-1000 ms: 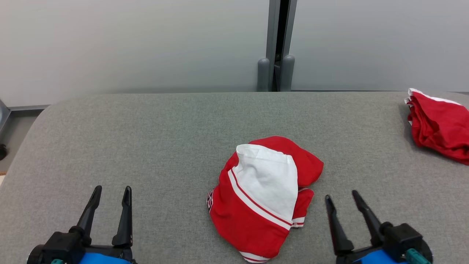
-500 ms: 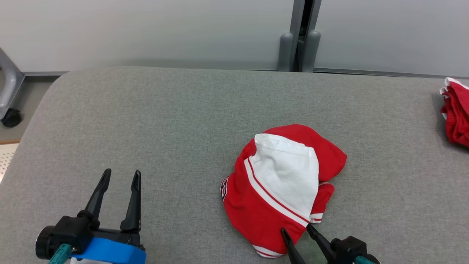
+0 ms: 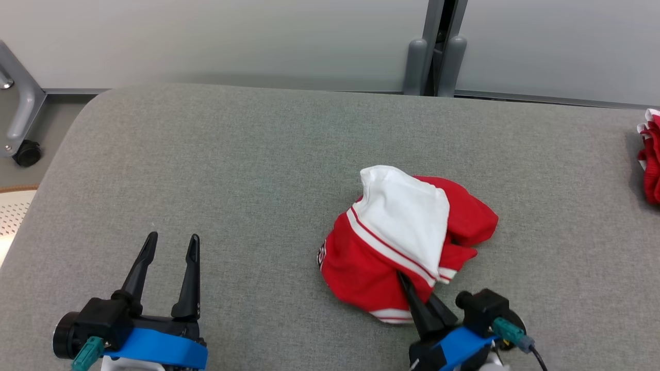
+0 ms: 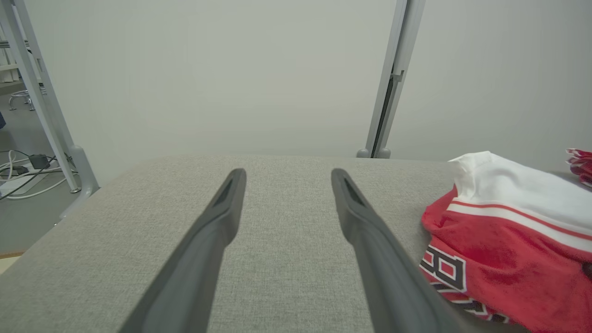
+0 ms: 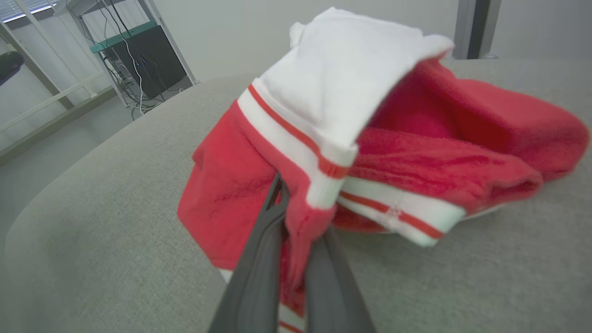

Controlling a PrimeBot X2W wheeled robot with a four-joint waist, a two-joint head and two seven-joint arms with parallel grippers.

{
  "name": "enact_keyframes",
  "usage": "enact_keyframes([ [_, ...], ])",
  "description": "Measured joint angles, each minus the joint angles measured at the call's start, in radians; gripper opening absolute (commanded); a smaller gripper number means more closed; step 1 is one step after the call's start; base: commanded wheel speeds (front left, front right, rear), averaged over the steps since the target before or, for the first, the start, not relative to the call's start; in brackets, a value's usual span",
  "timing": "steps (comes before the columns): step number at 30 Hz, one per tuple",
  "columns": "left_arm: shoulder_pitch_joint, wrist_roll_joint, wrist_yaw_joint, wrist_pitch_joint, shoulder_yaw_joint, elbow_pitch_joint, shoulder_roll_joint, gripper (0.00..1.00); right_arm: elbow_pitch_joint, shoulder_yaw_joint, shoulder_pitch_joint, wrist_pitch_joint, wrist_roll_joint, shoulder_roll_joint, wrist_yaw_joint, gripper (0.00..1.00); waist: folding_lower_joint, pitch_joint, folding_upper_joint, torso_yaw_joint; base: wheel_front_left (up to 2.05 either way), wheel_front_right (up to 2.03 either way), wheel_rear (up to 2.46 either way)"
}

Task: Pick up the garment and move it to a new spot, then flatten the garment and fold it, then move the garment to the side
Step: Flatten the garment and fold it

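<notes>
The garment (image 3: 402, 232) is a crumpled red and white shirt lying right of centre on the grey padded table (image 3: 232, 170). My right gripper (image 3: 403, 279) is shut on a fold of red cloth at the garment's near edge. In the right wrist view the garment (image 5: 323, 92) bunches over that gripper (image 5: 298, 217), with red fabric pinched between the fingers. My left gripper (image 3: 173, 237) stands open above the bare table at the lower left, well apart from the garment. The left wrist view shows the left gripper (image 4: 287, 173) holding nothing, with the garment (image 4: 508, 240) off to the right.
Another red and white cloth (image 3: 650, 170) lies at the table's far right edge. A grey post (image 3: 438, 51) stands behind the table against the pale wall. A frame leg with a caster (image 3: 20, 149) is on the floor at the left.
The camera has shifted. My right gripper has moved in to the garment's near edge and shut on it, bunching the cloth up. The left gripper stays open.
</notes>
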Motion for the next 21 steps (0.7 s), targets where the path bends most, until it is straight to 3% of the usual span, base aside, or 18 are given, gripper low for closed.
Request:
enact_keyframes([
  [12, -0.031, 0.026, -0.032, 0.0, -0.002, 0.01, -0.04, 1.0, -0.188, 0.129, -0.215, 0.086, -0.03, 0.0, 0.0, 0.0, 0.0, 0.019, 0.0, 0.036, 0.0, 0.0, 0.0],
  [21, -0.089, 0.037, -0.057, 0.0, -0.019, 0.052, -0.081, 1.0, -0.033, 0.283, -0.455, 0.102, 0.083, 0.0, 0.0, 0.0, -0.0001, 0.067, 0.0, 0.12, 0.0, 0.0, 0.0],
])
